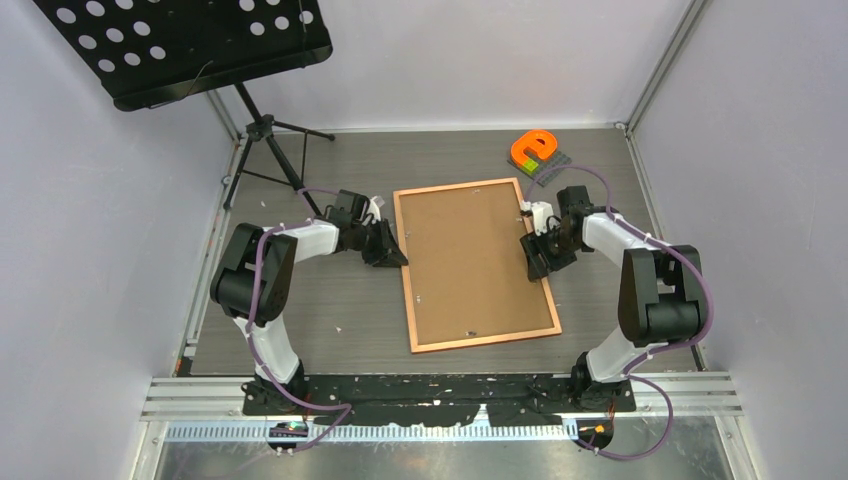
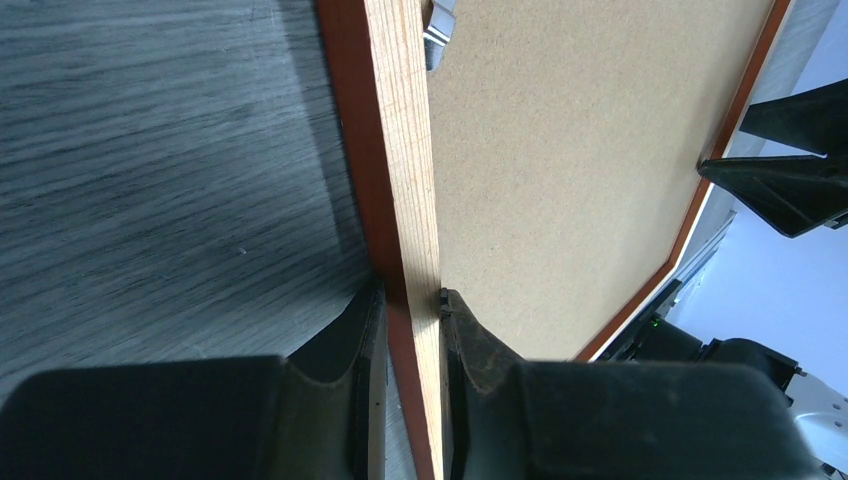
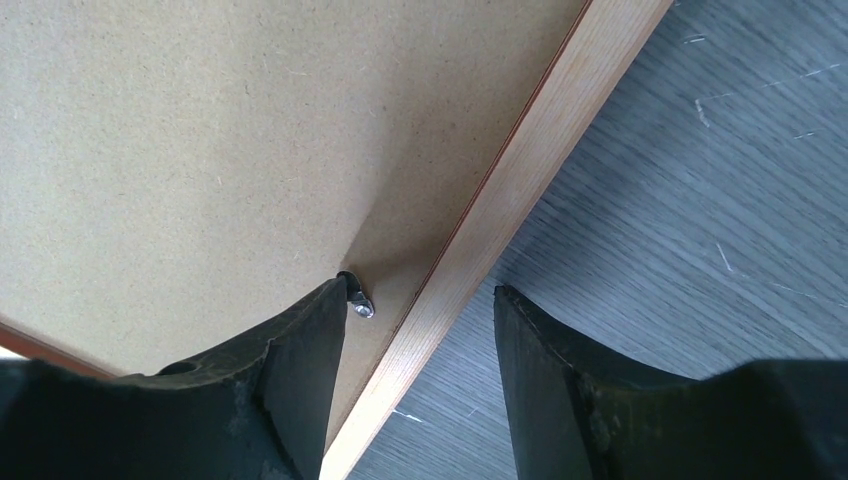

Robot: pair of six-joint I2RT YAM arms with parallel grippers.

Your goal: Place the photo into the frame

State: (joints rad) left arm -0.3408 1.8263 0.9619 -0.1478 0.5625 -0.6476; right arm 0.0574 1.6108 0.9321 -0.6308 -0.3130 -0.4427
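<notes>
**Top external view: frame lies back-up on the table, an arm at each long side**

Top external shows the frame (image 1: 487, 340) lying flat on the grey table (image 1: 330, 310), turned slightly, with its brown backing board (image 1: 472, 262) facing up. The left gripper (image 1: 395, 258) meets the frame's left rail and the right gripper (image 1: 532, 262) meets the right rail, roughly opposite each other.

Left wrist view: both fingers (image 2: 365, 330) press against the rail, one on the outer red-brown face, the other on the inner side at the board's edge. The jaws are nearly closed and pinch the wood between them.

Right wrist view: the jaws straddle the right rail with room to spare. The inner finger (image 3: 300, 350) sits over the board, touching a small metal tab (image 3: 358, 303). The outer finger stands over the table, apart from the rail, so nothing is gripped.

An orange block (image 1: 530, 148) lies past the frame's far right corner.
</notes>
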